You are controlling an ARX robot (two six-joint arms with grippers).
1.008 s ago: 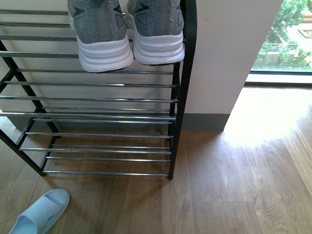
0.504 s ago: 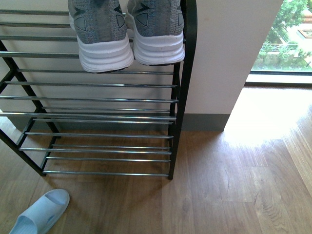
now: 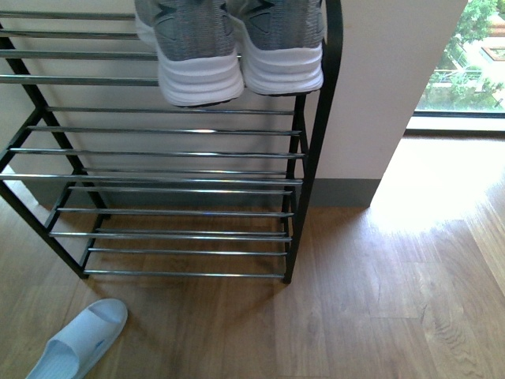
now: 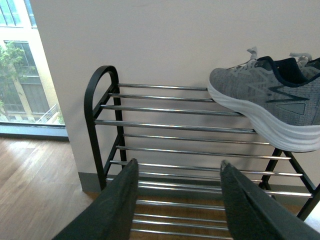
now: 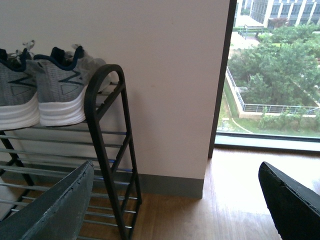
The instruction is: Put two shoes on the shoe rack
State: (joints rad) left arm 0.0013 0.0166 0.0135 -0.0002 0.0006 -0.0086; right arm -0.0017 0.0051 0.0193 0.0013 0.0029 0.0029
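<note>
Two grey knit sneakers with thick white soles rest side by side on an upper tier of the shoe rack (image 3: 173, 154), heels overhanging toward me: one (image 3: 197, 55) on the left, the other (image 3: 280, 47) against the rack's right end. Neither gripper shows in the front view. In the left wrist view my left gripper (image 4: 178, 162) is open and empty, away from the rack (image 4: 102, 100), with one sneaker (image 4: 265, 107) on the top rods. My right gripper (image 5: 175, 167) is wide open and empty beside the rack's end frame (image 5: 107, 130), below the sneakers (image 5: 60, 95).
A pale blue slide slipper (image 3: 83, 339) lies on the wooden floor in front of the rack's left side. A white wall with grey skirting (image 3: 371, 118) stands behind the rack. A window (image 3: 465, 63) is at the far right, with bare wooden floor (image 3: 394, 300) before it.
In the front view the rack, sneakers and slipper now sit further right and the rack's lower tiers slightly higher. The sneakers have not moved on the rack.
</note>
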